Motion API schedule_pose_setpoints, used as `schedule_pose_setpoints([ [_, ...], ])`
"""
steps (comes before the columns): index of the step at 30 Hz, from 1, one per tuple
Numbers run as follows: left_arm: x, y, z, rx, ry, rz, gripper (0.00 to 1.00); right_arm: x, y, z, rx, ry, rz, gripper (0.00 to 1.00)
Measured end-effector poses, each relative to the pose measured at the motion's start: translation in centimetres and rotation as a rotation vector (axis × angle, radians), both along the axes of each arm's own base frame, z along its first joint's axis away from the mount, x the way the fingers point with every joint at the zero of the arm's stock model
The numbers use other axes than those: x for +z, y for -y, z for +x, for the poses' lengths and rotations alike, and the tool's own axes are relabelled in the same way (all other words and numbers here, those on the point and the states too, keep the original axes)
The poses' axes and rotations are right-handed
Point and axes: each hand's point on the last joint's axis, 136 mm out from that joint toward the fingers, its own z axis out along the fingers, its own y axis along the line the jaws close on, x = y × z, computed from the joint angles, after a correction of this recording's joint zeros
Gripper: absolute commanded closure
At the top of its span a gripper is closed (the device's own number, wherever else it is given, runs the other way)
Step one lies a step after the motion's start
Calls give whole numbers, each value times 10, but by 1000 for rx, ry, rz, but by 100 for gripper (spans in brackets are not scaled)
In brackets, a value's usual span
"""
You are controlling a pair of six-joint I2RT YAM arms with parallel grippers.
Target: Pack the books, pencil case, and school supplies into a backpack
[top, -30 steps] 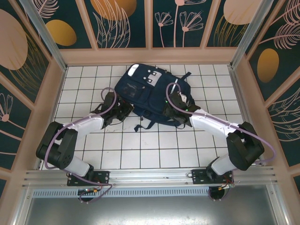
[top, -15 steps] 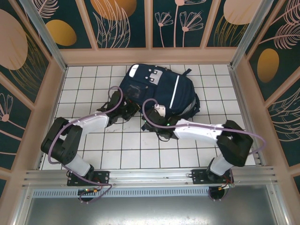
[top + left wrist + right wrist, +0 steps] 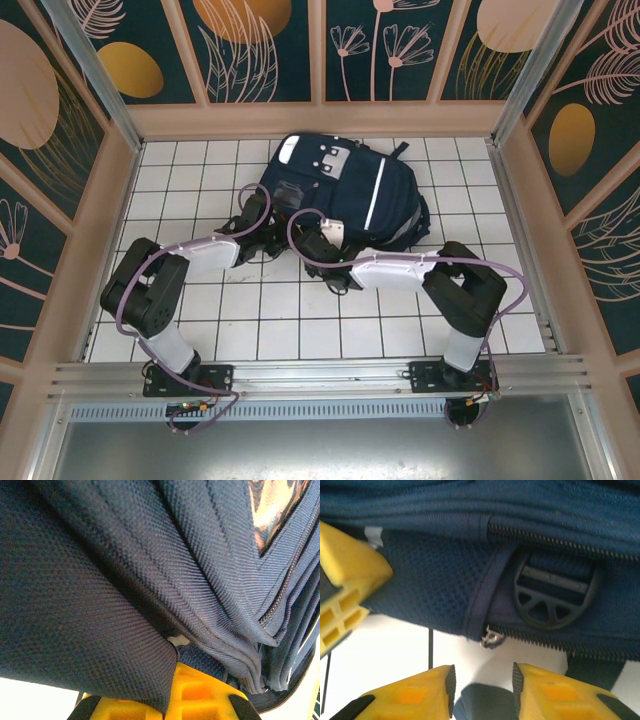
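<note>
Moved: the right arm has swung left across the desk (image 3: 300,320). The right gripper (image 3: 483,669), a second ago at the backpack's right side, now sits at its near edge, close to the left gripper (image 3: 266,224). The backpack (image 3: 345,195) has shifted a little to the right.
Backpack position: it lies at the far middle of the white-tiled desk. Its grey patches (image 3: 320,160) point towards the back wall and its white stripe (image 3: 378,195) faces up.
Left arm: it reaches forward to the backpack's near-left corner.
Left gripper state: clenched, with a fold of navy backpack fabric hanging down between its yellow fingers (image 3: 200,695) in the left wrist view.
Right gripper state: the jaws stand part-way apart just below the backpack's edge. A rounded end of dark blue strap (image 3: 482,700) sits in the gap. Whether the fingers are pressing on it I cannot tell.
Right wrist view: ahead of the gripper are a mesh-textured navy panel (image 3: 430,580), a round dark plastic buckle (image 3: 555,597) and a zip line along the panel's lower edge. A small metal zip pull (image 3: 491,638) hangs over the white desk.
Books and supplies: none can be made out, and the backpack's inside is hidden.
</note>
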Motion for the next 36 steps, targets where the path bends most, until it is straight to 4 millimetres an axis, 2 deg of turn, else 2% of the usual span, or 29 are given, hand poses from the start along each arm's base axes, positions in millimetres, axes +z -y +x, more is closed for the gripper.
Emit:
schedule_pose_setpoints([
  [4, 2, 1, 2, -3, 6, 0, 100, -10, 1, 10, -12, 3, -7, 65],
  [10, 2, 1, 2, -4, 6, 1, 100, -32, 4, 12, -20, -17, -57, 67],
  [19, 2, 2, 2, -6, 5, -2, 100, -32, 9, 21, -52, 30, -89, 68],
  [22, 3, 2, 2, -7, 6, -3, 100, -29, 8, 25, -58, 51, -88, 78],
  [25, 4, 3, 2, -12, 6, -9, 100, -26, 7, 27, -58, 69, -84, 100],
  [32, 8, 4, 4, -13, 9, -14, 100, -24, 8, 27, -66, 80, -88, 100],
  [36, 7, -2, 7, 0, 0, -15, 100, -17, 15, 22, -84, 71, -79, 100],
])
